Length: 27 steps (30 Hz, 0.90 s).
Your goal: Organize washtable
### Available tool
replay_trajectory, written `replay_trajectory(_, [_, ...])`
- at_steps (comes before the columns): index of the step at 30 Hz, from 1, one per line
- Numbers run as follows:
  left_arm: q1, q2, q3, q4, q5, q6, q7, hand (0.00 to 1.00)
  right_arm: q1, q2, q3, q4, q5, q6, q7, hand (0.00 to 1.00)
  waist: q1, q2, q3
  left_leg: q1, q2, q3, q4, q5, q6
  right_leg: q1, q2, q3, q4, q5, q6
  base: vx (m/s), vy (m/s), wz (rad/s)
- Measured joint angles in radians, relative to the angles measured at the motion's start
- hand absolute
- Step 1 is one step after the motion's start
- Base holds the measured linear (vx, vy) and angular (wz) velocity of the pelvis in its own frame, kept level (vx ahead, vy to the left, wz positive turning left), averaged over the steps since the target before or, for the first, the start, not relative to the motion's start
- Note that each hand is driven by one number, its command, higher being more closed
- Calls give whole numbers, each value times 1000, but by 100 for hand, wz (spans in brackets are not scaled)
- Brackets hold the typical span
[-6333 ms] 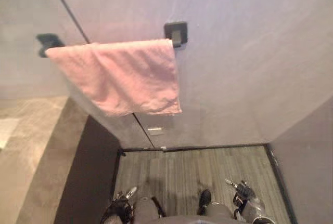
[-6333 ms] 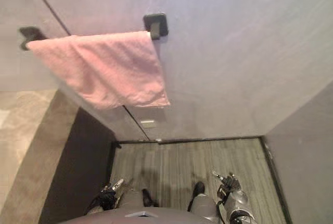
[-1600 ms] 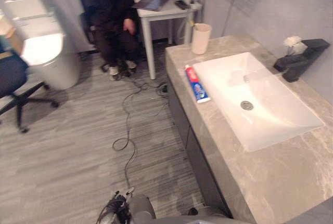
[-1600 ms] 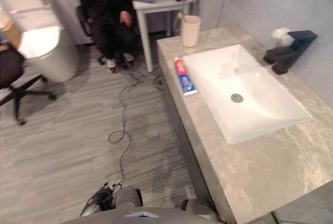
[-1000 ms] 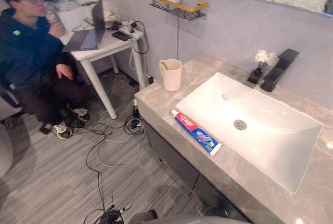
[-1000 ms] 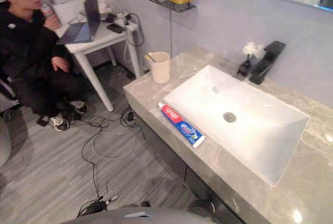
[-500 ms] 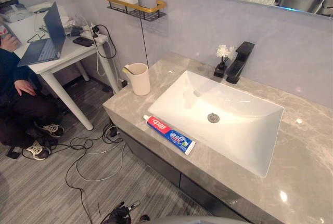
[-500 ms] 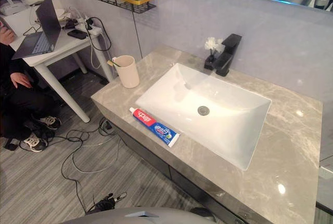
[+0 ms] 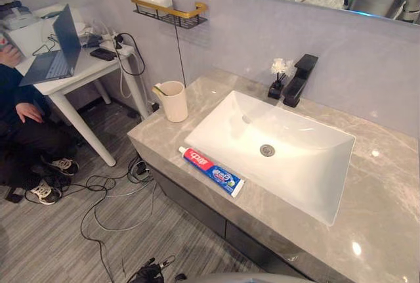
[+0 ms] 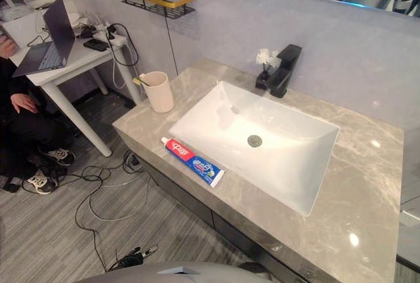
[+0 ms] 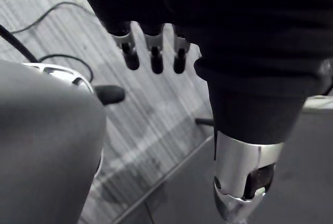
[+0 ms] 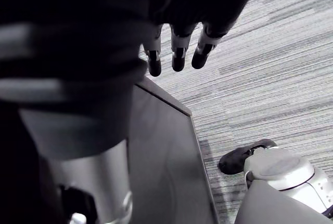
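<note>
A red, white and blue toothpaste tube lies on the grey marble counter along the front edge of the white sink basin. A beige cup with a toothbrush in it stands at the counter's left corner. A black faucet and a small white flower vase stand behind the basin. My left hand hangs low over the floor, far from the counter, fingers relaxed and holding nothing. My right hand hangs beside the dark cabinet front, fingers straight and holding nothing.
A gold and black wall shelf carries a white box. To the left stands a white desk with a laptop, and a person sits there. Cables loop on the grey floor. A mirror hangs above the counter.
The camera has swung from a pink towel on a wall rail, across the room, onto the washtable. Both hands still hang low. Nothing on the counter has moved.
</note>
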Motion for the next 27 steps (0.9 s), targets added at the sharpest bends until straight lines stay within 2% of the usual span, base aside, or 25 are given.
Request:
replay_trajectory(8, [15,1,5,-19,0,0,0,0,24,5,7,-2,-1,2,0,0,0,8,10,-14,-1,-49,0,8,9,13,-3,-56,12,-25,4,-36,-12,22])
replay_trajectory(11, [28,1,-18,-47,-4,-4,1,0,32,3,17,-2,-7,3,0,0,0,15,9,-82,-2,-85,14,13,26,-14,-5,-102,12,-29,0,-61,-10,44])
replay_trajectory(13, [27,0,-29,-48,-5,-8,1,0,29,-20,49,-2,-11,3,-1,0,2,25,13,-156,0,-89,80,-4,70,-58,-22,-135,32,-23,3,-19,16,40])
replay_trajectory(15, [35,0,-27,-38,-4,-6,2,0,26,-40,49,-2,-11,3,-1,0,6,44,25,-168,3,-53,106,-19,94,-68,-42,-144,52,-17,-8,-8,43,10])
replay_trajectory(17, [55,-2,-26,-28,-4,-3,3,0,26,-52,48,-2,-11,3,-3,0,4,42,29,-167,7,-15,126,-26,100,-71,-58,-144,63,-15,-9,23,60,-11])
replay_trajectory(18, [67,-2,-17,-25,-4,-2,2,0,21,-56,46,-4,-10,3,-3,0,4,35,33,-172,18,33,191,-64,111,-74,-85,-151,81,-9,-13,-13,79,-32])
replay_trajectory(19, [65,2,8,-18,-4,-1,1,0,15,-57,42,-6,-10,3,-3,0,8,15,44,-178,52,86,335,-108,109,-76,-120,-167,103,-4,-8,-29,74,-38])
replay_trajectory(20, [66,3,13,-18,-4,-1,2,0,12,-60,39,-10,-10,2,-4,0,7,9,43,-177,72,95,400,-126,105,-77,-135,-169,105,3,-5,-3,35,-38])
replay_trajectory(21, [69,2,13,-17,-4,-1,6,0,6,-79,34,-16,-9,-1,-5,0,3,11,40,-172,114,89,494,-148,91,-80,-154,-171,100,19,5,71,3,-19])
replay_trajectory(22, [69,2,10,-16,-3,-1,7,0,6,-92,34,-17,-9,-4,-5,0,1,18,36,-169,137,77,520,-156,81,-86,-159,-171,99,26,10,131,3,2])
replay_trajectory(23, [49,-8,6,-19,-4,-2,11,0,2,-120,23,-16,-8,-13,-8,0,-3,44,24,-165,180,24,509,-163,46,-107,-161,-178,102,46,25,90,19,21])
replay_trajectory(24, [37,-11,4,-18,-4,-2,14,0,-2,-127,6,-16,-7,-12,-9,0,-5,52,18,-161,188,-4,473,-160,10,-118,-161,-185,106,55,32,41,126,47])
replay_trajectory(25, [11,-14,-14,-22,-4,-4,18,0,-13,-134,-13,-10,-6,-10,-15,0,-8,58,17,-145,173,-42,373,-183,-73,-137,-170,-199,118,75,47,-38,267,74])
replay_trajectory(26, [-10,1,-43,-37,-4,-4,19,0,-29,-106,-2,-9,-9,-12,11,0,-23,46,17,-124,140,-33,286,-198,-80,-143,-181,-215,118,92,65,-75,321,81])
replay_trajectory(27, [-15,16,-57,-41,-4,-5,19,0,-45,-82,-1,-5,-9,-11,20,0,-26,16,23,-120,117,-34,266,-189,-79,-143,-200,-218,116,101,68,-120,296,49])
